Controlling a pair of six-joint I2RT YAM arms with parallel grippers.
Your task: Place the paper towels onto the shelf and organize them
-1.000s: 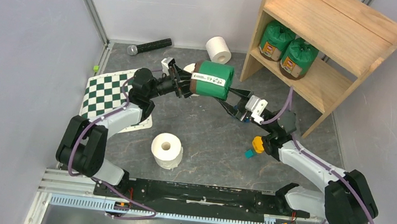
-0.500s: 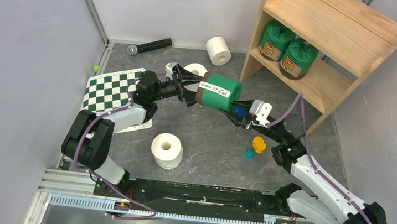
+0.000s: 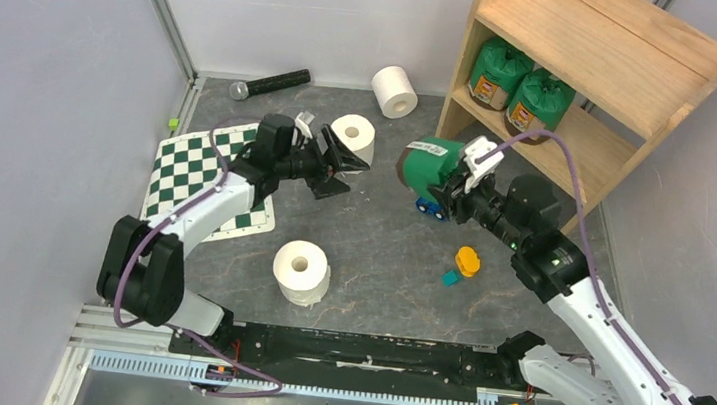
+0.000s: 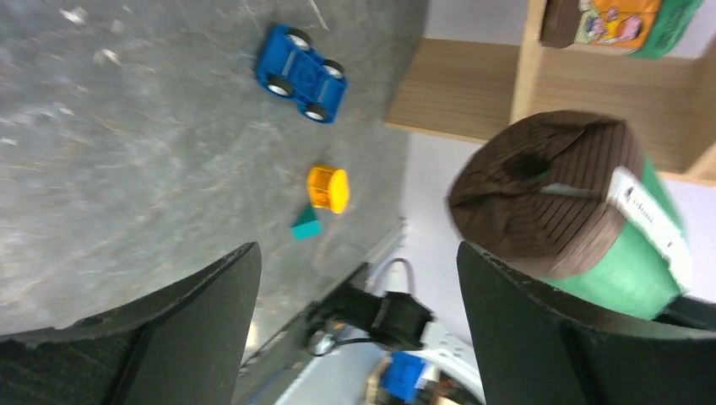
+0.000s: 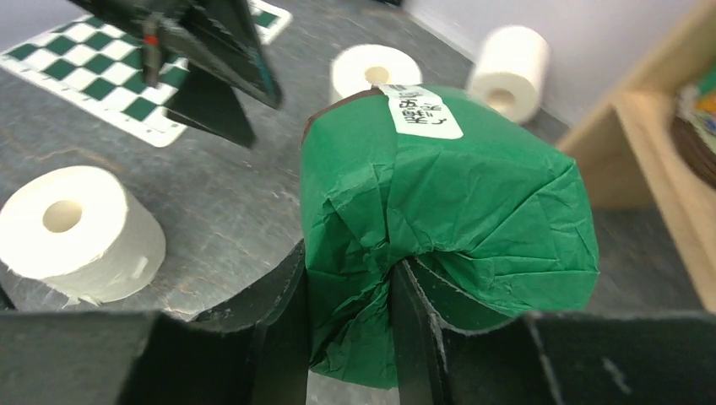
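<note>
Even bright light, left wrist blurred

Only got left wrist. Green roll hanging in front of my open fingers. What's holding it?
Observer: The right gripper, fingers pinched into the wrap at one end of the green roll.
Operator: How many on the shelf?
Observer: Two: a wrapped roll and a second wrapped roll beside it on the lower tier of the shelf.
Operator: Bare rolls?
Observer: Three, none on the shelf: back roll by the far wall, middle roll just beyond the left gripper, near roll toward the arm bases.
</note>
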